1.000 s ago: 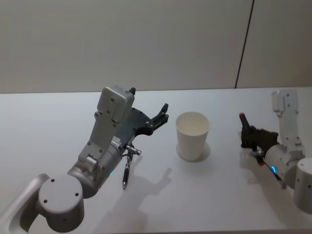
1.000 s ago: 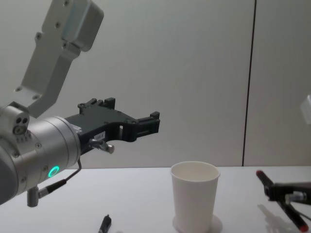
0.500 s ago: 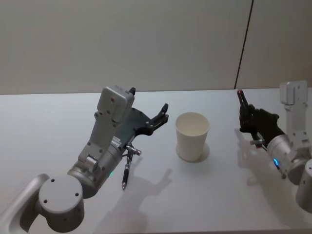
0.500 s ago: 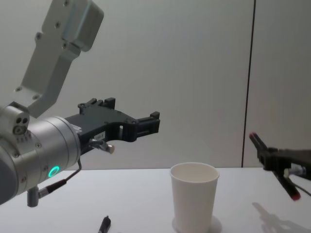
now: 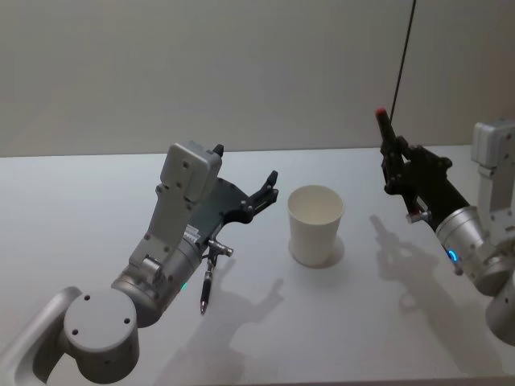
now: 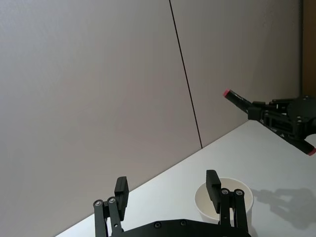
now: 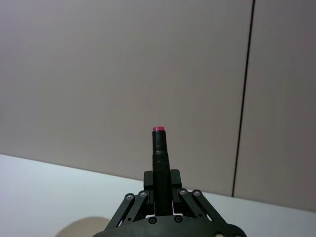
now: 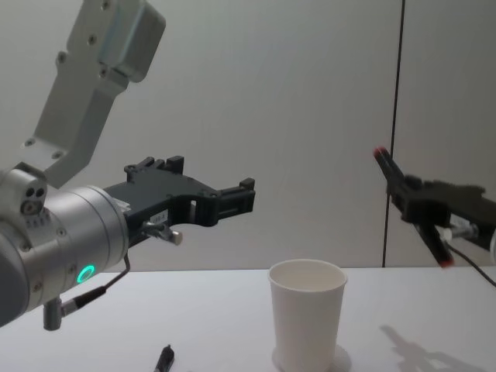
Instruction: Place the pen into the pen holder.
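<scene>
A black pen (image 5: 393, 158) with red ends is held tilted in my right gripper (image 5: 402, 173), which is shut on it in the air, to the right of and above the pen holder. The same pen (image 8: 409, 203) and right gripper (image 8: 418, 205) appear in the chest view, and the pen (image 7: 159, 150) sticks up between the fingers in the right wrist view. The pen holder (image 5: 315, 223), a white paper cup (image 8: 306, 318), stands upright on the table. My left gripper (image 5: 249, 173) hangs open left of the cup, holding nothing; in the left wrist view the cup (image 6: 203, 205) shows behind its right finger.
Another dark pen (image 5: 206, 291) lies on the white table (image 5: 362, 322) beneath my left arm, also visible low in the chest view as a pen (image 8: 164, 358). A grey wall with a dark vertical seam (image 8: 394, 132) stands behind the table.
My right gripper has lifted the pen off the table and carried it up and left, closer to the cup. The left arm and the cup have not moved.
</scene>
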Motion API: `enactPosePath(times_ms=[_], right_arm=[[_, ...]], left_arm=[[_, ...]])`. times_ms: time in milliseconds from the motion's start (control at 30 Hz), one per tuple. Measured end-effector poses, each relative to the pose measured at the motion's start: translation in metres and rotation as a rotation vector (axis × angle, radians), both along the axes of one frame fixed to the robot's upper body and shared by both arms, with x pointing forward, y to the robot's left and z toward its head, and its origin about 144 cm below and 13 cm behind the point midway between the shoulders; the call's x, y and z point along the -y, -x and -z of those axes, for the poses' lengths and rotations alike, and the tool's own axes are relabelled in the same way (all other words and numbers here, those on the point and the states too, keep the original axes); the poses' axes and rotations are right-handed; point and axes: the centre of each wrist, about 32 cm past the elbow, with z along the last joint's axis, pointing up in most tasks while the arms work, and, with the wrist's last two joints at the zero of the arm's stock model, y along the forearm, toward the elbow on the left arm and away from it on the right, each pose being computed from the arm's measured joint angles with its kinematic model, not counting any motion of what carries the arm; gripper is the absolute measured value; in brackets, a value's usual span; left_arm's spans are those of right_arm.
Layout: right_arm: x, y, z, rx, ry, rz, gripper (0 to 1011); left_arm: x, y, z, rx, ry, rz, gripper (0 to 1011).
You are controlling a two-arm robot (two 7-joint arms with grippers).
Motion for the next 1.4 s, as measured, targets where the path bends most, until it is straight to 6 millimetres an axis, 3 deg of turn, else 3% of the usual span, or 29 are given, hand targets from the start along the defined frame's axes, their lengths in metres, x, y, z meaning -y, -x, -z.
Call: enactPosePath(times_ms=[667,1400], right_arm=[[-0.016,-0.024,0.000,0.294,-0.094,-0.280,180],[-0.039,-0.056,0.021,0.322,-0.053,-0.338,180]], left_arm=[[0.000,0.000,0.000,0.000,0.000,0.000,1000],[0.000,0.000,0.000,0.000,0.000,0.000,1000]])
